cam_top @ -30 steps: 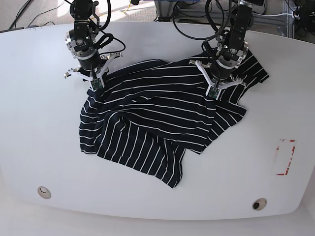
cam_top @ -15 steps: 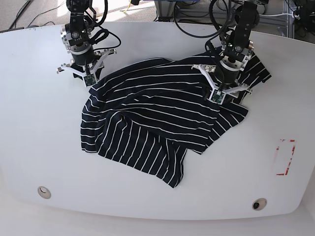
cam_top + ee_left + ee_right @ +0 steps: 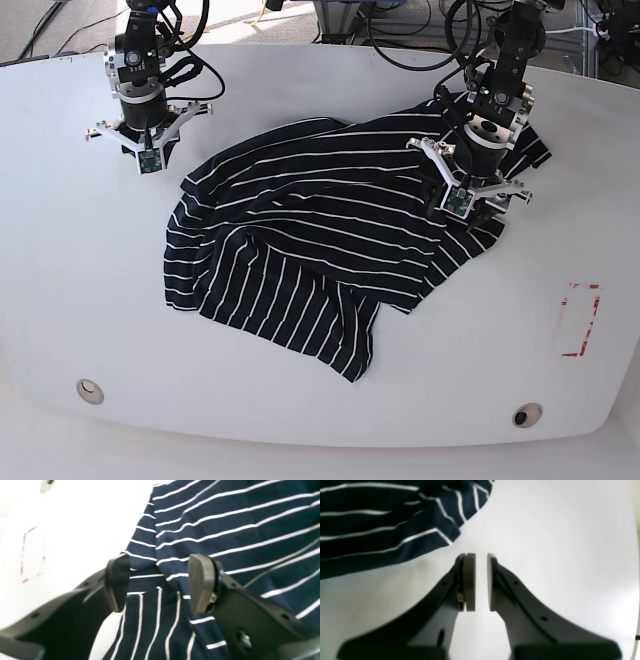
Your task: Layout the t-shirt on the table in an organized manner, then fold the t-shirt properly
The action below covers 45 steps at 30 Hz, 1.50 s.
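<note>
Spanning nearly the whole base view, the table is a smooth white top with rounded corners. On it lies the t-shirt, dark navy with thin white stripes, crumpled and partly folded over itself rather than flat. It sits a little toward the far side of the middle. Its long axis runs on a diagonal, from a bunched end at the far right of the base view, under the left arm, down to a loose corner pointing toward the near edge. Stripes run roughly crosswise on the upper layer and turn steeply slanted on the lower flap, showing where the cloth is twisted.

The left gripper hangs over the shirt's right-hand end with its jaws about half open; striped cloth with a seam lies between and beneath them, and neither pad presses it. The right gripper is over bare table just beside the shirt's edge, its pads nearly together with a thin gap and nothing between them.

A small red-outlined rectangle marks the table well apart from the shirt, and two round fittings sit near the front edge.
</note>
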Motion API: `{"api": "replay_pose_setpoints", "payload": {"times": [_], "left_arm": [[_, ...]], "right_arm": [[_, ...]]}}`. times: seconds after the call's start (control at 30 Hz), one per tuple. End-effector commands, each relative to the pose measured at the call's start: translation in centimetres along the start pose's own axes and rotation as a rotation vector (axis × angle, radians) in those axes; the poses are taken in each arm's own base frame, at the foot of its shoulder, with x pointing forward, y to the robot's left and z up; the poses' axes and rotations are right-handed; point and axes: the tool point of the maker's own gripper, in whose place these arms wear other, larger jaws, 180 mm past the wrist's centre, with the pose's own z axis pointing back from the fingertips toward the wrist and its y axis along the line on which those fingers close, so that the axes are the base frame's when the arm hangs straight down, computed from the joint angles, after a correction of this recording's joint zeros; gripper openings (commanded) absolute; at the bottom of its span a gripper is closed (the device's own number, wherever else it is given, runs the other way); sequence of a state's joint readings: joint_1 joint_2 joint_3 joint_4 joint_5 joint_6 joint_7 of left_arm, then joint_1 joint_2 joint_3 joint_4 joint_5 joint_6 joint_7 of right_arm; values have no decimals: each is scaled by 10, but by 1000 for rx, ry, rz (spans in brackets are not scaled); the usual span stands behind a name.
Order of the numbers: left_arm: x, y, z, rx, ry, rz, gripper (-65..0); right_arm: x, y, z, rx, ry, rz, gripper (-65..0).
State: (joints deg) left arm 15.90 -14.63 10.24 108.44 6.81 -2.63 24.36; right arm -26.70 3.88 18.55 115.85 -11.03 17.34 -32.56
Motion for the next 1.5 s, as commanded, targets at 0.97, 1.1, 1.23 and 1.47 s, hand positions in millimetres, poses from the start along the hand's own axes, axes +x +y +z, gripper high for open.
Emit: {"api": "replay_pose_setpoints", "payload": {"times": [0.97,1.1,1.23,1.47], "left_arm": [[-36,-41,-14,-94,69,89,-485],[-34,-54,-18,-117,74,86,-398],[-38,-60,-23,-126,90,82,-326],[-34,-59,-45,-138,91,56,-301]], "right_arm": [[5,7,3,17,-26,14,-587],[6,9,3,24,-27,15,-586],[5,8,3,22,-26,9,-587],[3,7,3,14,-21,3,-595]]}}
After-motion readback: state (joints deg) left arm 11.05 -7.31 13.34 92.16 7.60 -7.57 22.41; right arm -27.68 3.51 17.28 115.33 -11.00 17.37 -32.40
